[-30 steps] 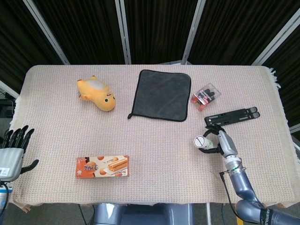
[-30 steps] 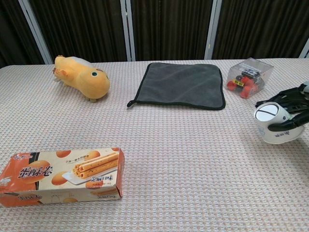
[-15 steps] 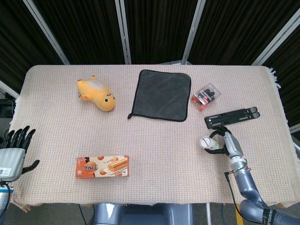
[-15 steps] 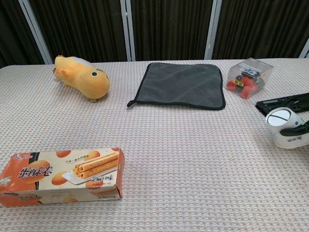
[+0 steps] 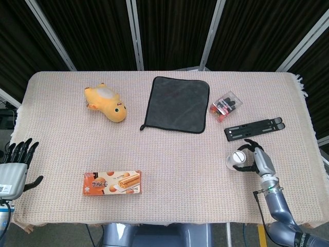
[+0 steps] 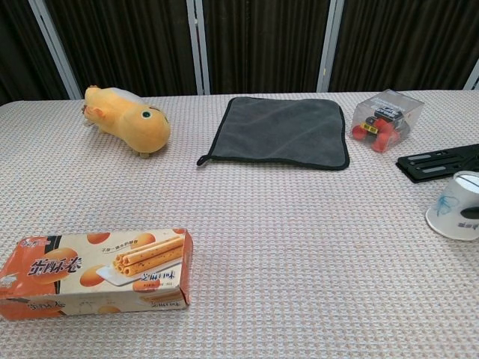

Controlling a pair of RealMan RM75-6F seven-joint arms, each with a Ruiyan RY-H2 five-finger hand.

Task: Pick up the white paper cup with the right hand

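We had drawn the cup rightward along the worktop, our right hand fingers wrapped lightly around its thin, crushable wall.

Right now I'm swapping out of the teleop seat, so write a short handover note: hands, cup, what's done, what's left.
Right hand: letting go of the white paper cup, near the table's right side, just below the black stand.
Left hand: open, off the table's left edge, holding nothing.
Done: the cup is set down and looks level in the chest view.
Left: finish opening the right hand and draw it back from the cup.
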